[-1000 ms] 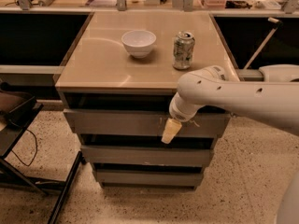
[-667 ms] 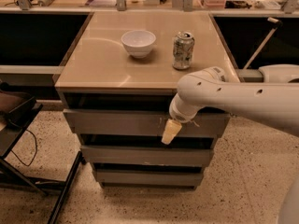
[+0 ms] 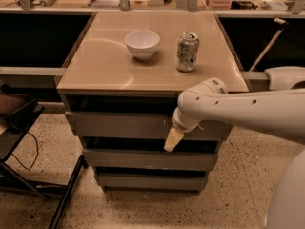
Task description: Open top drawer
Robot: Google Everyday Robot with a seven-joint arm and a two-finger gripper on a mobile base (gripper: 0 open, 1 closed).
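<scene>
The top drawer [image 3: 119, 126] is the widest of three grey fronts, just under the tan counter [image 3: 105, 70], with a dark gap above it. My gripper [image 3: 172, 140], pale yellow at the tip, hangs from the white arm [image 3: 238, 111]. It is against the lower edge of the top drawer's front, right of centre, over the dark gap above the middle drawer [image 3: 143, 159]. The bottom drawer [image 3: 143, 180] sits below that.
A white bowl [image 3: 142, 44] and a drink can [image 3: 187, 51] stand on the counter. A dark chair or stand [image 3: 19, 128] with a cable is on the floor at the left. Black recesses flank the cabinet. Speckled floor lies in front.
My gripper has sunk very slightly along the top drawer's front. The drawer front has not visibly moved.
</scene>
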